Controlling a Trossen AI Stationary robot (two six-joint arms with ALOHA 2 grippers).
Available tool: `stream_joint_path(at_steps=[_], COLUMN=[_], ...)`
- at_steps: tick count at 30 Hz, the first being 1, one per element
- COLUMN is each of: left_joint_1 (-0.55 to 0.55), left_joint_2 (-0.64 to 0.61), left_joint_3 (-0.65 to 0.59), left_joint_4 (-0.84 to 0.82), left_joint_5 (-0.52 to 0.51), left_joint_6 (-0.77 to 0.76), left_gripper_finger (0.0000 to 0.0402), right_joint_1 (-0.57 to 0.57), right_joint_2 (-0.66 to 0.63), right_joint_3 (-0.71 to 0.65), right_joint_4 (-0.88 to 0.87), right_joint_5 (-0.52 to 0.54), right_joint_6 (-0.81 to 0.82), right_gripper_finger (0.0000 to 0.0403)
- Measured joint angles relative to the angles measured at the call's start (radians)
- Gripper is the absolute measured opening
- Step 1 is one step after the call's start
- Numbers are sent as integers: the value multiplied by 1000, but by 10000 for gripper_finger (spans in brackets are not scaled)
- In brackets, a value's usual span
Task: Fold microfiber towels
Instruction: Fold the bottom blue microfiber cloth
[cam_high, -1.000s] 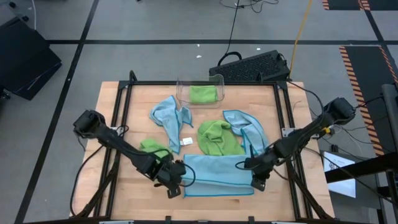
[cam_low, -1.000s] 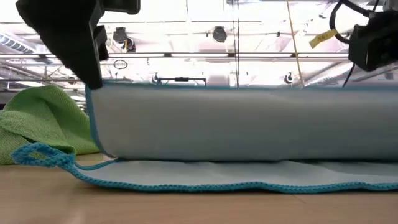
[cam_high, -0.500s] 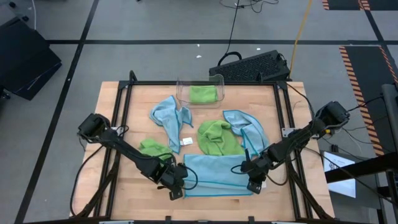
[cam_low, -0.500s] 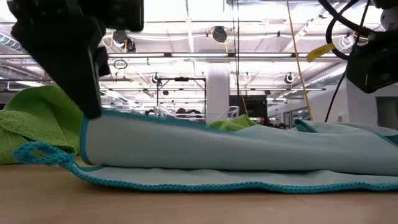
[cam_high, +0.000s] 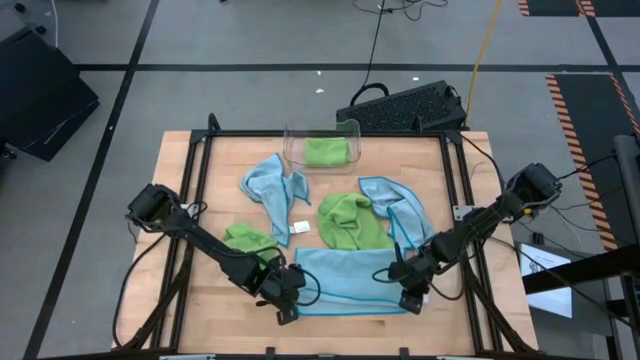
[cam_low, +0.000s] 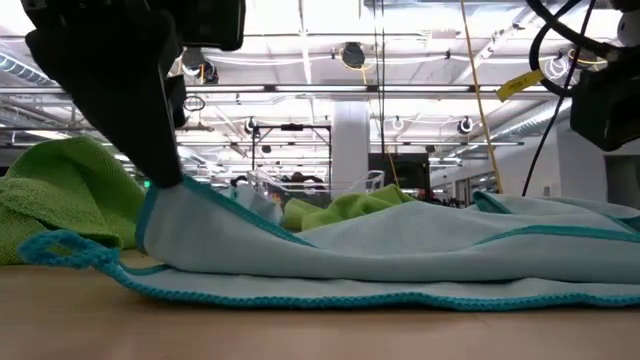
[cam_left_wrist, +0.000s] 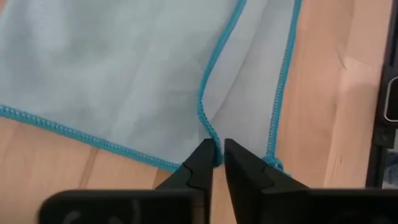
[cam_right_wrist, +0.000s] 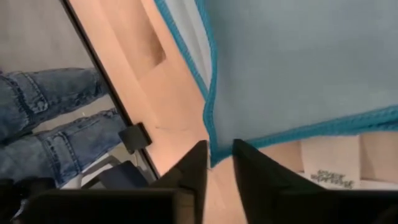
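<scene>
- Towel work sits at the near edge: you have a light blue towel (cam_high: 350, 283) folded over on itself, its upper layer still raised off the table (cam_high: 330, 205) at the corners
- Your left gripper (cam_high: 285, 306) is at its near-left corner, fingers (cam_left_wrist: 200, 163) a sliver apart with the hem between them
- Your right gripper (cam_high: 410, 297) is at the near-right corner, fingers (cam_right_wrist: 196, 163) slightly spread around the teal hem; I cannot tell whether either one grips
- Behind it you see a green towel (cam_high: 350, 222) mid-table, another (cam_high: 246, 240) on the left, two more blue ones (cam_high: 272, 188) and (cam_high: 398, 205)
- A clear bin (cam_high: 322, 146) at the far edge holds a folded green towel (cam_high: 326, 151)
</scene>
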Motion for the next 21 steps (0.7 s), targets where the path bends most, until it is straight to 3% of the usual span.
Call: stream_joint_path(at_steps=[7,12,16,21], left_joint_1=[-3,-3,-11,-2], left_joint_2=[0,-26,-58,-73], left_joint_3=[0,0,0,0], left_joint_4=[25,85,96,91], left_joint_5=[118,287,282,169], left_joint_6=[-65,-92,-94,-171], left_gripper_finger=[84,87,88,88], right_joint_1=[9,9,9,9], right_joint_2=[-24,-76,-112,-159], right_joint_3=[0,0,0,0], right_joint_4=[-5,-9,-11,-19], right_joint_5=[-12,-30,-35,-30], right_joint_6=[22,12,13,26], right_gripper_finger=[158,171,163,161])
